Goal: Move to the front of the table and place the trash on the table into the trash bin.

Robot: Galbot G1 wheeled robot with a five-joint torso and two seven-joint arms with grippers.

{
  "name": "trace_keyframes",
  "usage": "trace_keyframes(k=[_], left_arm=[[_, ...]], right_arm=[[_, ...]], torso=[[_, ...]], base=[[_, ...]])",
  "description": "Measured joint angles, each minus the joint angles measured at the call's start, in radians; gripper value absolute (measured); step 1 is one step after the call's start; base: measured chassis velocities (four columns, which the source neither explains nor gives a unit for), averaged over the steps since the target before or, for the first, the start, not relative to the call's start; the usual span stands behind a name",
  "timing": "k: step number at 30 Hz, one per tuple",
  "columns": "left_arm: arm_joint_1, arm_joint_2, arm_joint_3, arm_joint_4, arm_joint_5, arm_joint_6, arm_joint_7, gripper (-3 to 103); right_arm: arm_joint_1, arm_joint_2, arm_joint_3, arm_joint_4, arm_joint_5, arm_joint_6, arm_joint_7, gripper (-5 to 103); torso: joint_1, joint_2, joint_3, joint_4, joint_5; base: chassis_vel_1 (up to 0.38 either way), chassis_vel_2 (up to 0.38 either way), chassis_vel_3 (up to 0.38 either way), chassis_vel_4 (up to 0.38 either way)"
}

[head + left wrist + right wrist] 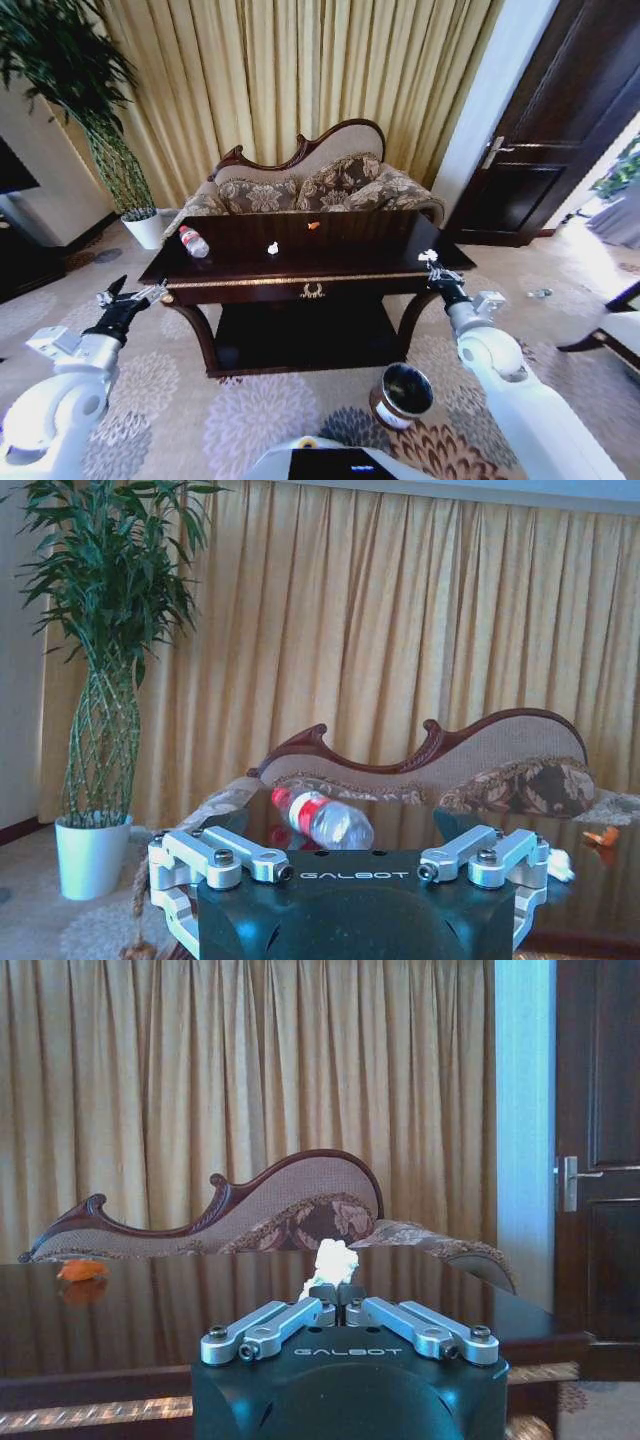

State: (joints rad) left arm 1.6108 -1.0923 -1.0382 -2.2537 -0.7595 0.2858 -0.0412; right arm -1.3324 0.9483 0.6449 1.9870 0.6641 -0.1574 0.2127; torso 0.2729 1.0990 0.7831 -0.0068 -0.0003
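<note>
The dark wooden table (300, 281) stands straight ahead. On it lie a clear bottle (193, 241) with a red label, a white scrap (272, 248) and a tiny orange scrap (314, 226). My left gripper (130, 297) hovers open off the table's left front corner; in its wrist view the gripper (350, 860) faces the bottle (325, 820). At the right front corner, my right gripper (434, 268) is shut on another white crumpled scrap (335, 1258), which sticks out past the fingertips (325, 1293). The trash bin (402, 393) stands on the carpet, front right of the table.
A floral sofa (310, 185) sits right behind the table, before yellow curtains. A white plant pot (145, 228) stands at the back left, a dark door (560, 130) at the back right. A chair (620, 330) reaches in from the right. Patterned carpet lies open around the bin.
</note>
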Motion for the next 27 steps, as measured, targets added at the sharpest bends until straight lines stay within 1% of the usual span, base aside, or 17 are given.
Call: trace_keyframes(k=[3, 7, 8, 9, 10, 11, 12, 13, 15, 18, 20, 21, 22, 24, 25, 27], left_arm=[[-0.002, -0.001, 0.008, 0.000, 0.006, 0.000, 0.000, 100], [-0.007, -0.002, 0.015, 0.000, 0.013, 0.002, 0.000, 100], [-0.008, -0.003, 0.019, 0.000, 0.015, 0.002, -0.001, 100], [-0.008, -0.003, 0.019, 0.000, 0.015, 0.002, -0.001, 100], [-0.009, -0.003, 0.020, 0.000, 0.015, 0.002, -0.001, 100], [-0.010, -0.004, 0.022, 0.000, 0.016, 0.003, -0.002, 100], [-0.010, -0.004, 0.022, 0.000, 0.016, 0.003, -0.002, 100], [-0.010, -0.004, 0.022, 0.000, 0.016, 0.003, -0.002, 100], [-0.008, -0.005, 0.018, 0.000, 0.016, 0.003, -0.002, 100], [-0.004, -0.006, 0.011, 0.000, 0.016, 0.003, -0.002, 100], [0.000, -0.008, 0.000, 0.003, 0.015, 0.002, -0.002, 100], [0.000, -0.008, 0.000, 0.003, 0.015, 0.002, -0.002, 100], [0.001, -0.010, -0.003, 0.005, 0.015, 0.001, -0.002, 100], [0.000, -0.016, -0.007, 0.010, 0.015, -0.001, -0.001, 100], [0.000, -0.016, -0.007, 0.010, 0.015, -0.001, -0.001, 100], [-0.002, -0.019, -0.001, 0.015, 0.019, -0.003, 0.000, 100]], right_arm=[[-0.002, 0.002, -0.001, -0.014, -0.013, 0.013, -0.009, 1], [-0.006, 0.010, -0.001, -0.023, -0.007, 0.011, -0.013, 1], [-0.014, 0.022, 0.001, -0.031, -0.002, -0.007, -0.021, 1], [-0.014, 0.022, 0.001, -0.031, -0.002, -0.007, -0.021, 1], [-0.022, 0.032, 0.002, -0.039, 0.001, -0.023, -0.028, 1], [-0.043, 0.058, 0.002, -0.067, 0.000, -0.059, -0.034, 1], [-0.052, 0.070, 0.001, -0.088, -0.005, -0.072, -0.037, 1], [-0.052, 0.070, 0.001, -0.088, -0.005, -0.072, -0.037, 1], [-0.073, 0.098, -0.001, -0.150, -0.027, -0.078, -0.053, 1], [-0.090, 0.112, -0.001, -0.194, -0.041, -0.081, -0.065, 1], [-0.109, 0.129, 0.006, -0.272, -0.082, -0.076, -0.095, 1], [-0.109, 0.129, 0.006, -0.272, -0.082, -0.076, -0.095, 1], [-0.114, 0.136, 0.008, -0.308, -0.107, -0.066, -0.107, 1], [-0.122, 0.154, 0.012, -0.404, -0.185, -0.021, -0.141, 1], [-0.122, 0.154, 0.012, -0.404, -0.185, -0.021, -0.141, 1], [-0.123, 0.171, 0.015, -0.478, -0.248, 0.011, -0.161, 1]], torso=[[0.000, 0.000, 0.000, -0.0004, 0.0004], [-0.001, 0.000, 0.000, -0.0003, 0.0003], [-0.001, 0.000, 0.000, 0.0000, 0.0000], [-0.001, 0.000, 0.000, 0.0000, 0.0000], [0.000, 0.000, 0.000, 0.0000, 0.0002], [0.001, -0.001, 0.001, -0.0001, 0.0004], [0.001, -0.001, 0.001, -0.0001, 0.0003], [0.001, -0.001, 0.001, -0.0001, 0.0003], [0.001, -0.001, 0.001, -0.0003, 0.0003], [0.001, -0.001, 0.001, -0.0003, 0.0004], [0.000, 0.000, 0.000, -0.0002, 0.0003], [0.000, 0.000, 0.000, -0.0002, 0.0003], [0.000, 0.000, 0.000, -0.0002, 0.0001], [0.000, 0.000, 0.000, -0.0002, 0.0004], [0.000, 0.000, 0.000, -0.0002, 0.0004], [0.000, 0.000, 0.000, -0.0002, 0.0003]], base=[[0.207, -0.178, -0.194, 0.188], [0.100, -0.101, -0.099, 0.080], [0.000, 0.000, 0.000, 0.000], [0.000, 0.000, 0.000, 0.000], [0.000, 0.000, 0.000, 0.000], [0.000, 0.000, 0.000, 0.000], [-0.051, 0.027, 0.027, -0.041], [-0.051, 0.027, 0.027, -0.041], [-0.026, 0.022, 0.028, -0.021], [0.000, 0.000, 0.000, 0.000], [0.000, 0.000, 0.000, 0.000], [0.000, 0.000, 0.000, 0.000], [0.000, 0.000, 0.000, 0.000], [0.000, 0.000, 0.000, 0.000], [0.000, 0.000, 0.000, 0.000], [0.000, 0.000, 0.000, 0.000]])
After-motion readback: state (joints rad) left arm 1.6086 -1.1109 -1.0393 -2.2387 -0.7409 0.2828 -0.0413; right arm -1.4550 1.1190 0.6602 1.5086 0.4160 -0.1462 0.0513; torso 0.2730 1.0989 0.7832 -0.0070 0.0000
